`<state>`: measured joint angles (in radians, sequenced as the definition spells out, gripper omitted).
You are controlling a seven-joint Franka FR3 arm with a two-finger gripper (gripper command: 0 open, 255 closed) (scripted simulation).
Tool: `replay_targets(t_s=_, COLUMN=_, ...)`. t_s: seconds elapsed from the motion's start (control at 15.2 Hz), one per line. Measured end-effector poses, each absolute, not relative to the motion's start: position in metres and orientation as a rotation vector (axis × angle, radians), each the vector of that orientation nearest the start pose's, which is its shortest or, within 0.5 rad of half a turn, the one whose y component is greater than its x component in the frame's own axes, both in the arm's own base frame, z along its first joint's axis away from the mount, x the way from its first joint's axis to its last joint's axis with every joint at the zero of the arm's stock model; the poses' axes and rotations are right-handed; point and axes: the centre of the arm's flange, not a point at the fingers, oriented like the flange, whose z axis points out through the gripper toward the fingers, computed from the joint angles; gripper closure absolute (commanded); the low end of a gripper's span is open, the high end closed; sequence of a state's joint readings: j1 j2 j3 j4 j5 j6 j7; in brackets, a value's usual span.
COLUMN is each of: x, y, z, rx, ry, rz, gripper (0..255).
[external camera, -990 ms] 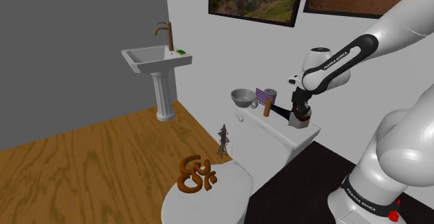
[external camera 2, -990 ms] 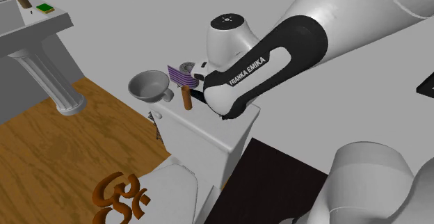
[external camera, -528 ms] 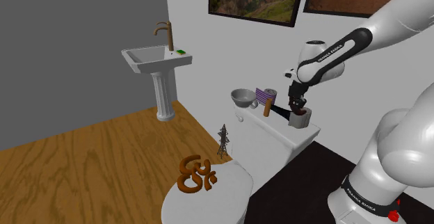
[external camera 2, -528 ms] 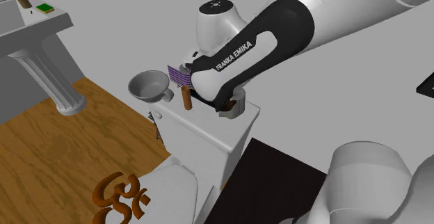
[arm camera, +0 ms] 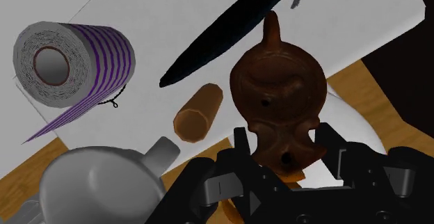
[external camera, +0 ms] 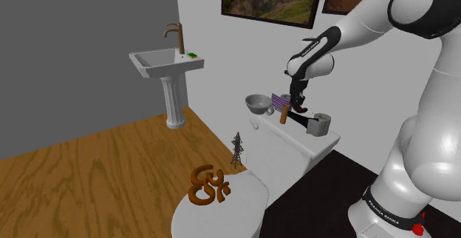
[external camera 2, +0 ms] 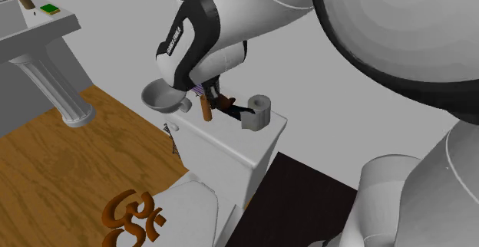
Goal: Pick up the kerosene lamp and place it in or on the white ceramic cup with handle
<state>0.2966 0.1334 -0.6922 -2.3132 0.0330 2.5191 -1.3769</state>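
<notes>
Plainly, in the wrist view, the gripper [arm camera: 285,138] is clamped on the brown kerosene lamp [arm camera: 278,90]. Both black fingers [arm camera: 241,146] press one end of it, and its round body juts out past them. The lamp hangs in the air over the white toilet tank lid [arm camera: 153,14] and touches nothing on it. That view also lays out what sits under the hand. A purple-striped roll [arm camera: 73,59] stands toward the lid's back edge and a short brown cylinder [arm camera: 199,111] near its middle. A long black blade-like piece [arm camera: 222,28] lies just beside the cylinder, and a grey cup with a stub handle [arm camera: 104,188] sits at one end of the lid.

The second exterior view adds a grey paper roll, upright at the lid's other end with its hollow core facing up. There the lamp is above the black piece, between the cylinder and the grey roll, and apart from that roll. The forearm covers all but a sliver of the striped roll.

The shoulder view takes in more of the room. The grey roll is at the lid's end toward that view's right and the cup at the end toward its left, with the hand above the stretch between them. The held lamp is probably the dark brownish patch under the wrist. Lower down, a brown curly ornament [external camera: 209,185] lies on the closed toilet seat. A small dark tower figure [external camera: 237,149] stands near the tank's front, and a pedestal sink [external camera: 168,65] stands by the grey wall.
</notes>
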Motion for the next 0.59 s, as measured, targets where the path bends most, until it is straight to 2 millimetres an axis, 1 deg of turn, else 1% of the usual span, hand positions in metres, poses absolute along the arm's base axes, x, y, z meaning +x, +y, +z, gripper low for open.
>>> replay_targets(t_s=0.2, x=0.527, y=-0.201, z=0.309, rx=-2.891, ry=-1.511, rz=-0.028, gripper=255)
replay_targets(t_s=0.26, x=0.538, y=-0.204, z=0.307, rx=-2.892, ry=-1.511, rz=-0.027, gripper=255)
replay_targets(t_s=0.33, x=0.555, y=-0.205, z=0.309, rx=-2.892, ry=-1.511, rz=-0.028, gripper=255)
replay_targets(t_s=0.53, x=0.594, y=-0.206, z=0.312, rx=-2.893, ry=-1.511, rz=-0.030, gripper=255)
replay_targets(t_s=0.59, x=0.605, y=-0.207, z=0.310, rx=-2.893, ry=-1.511, rz=-0.031, gripper=255)
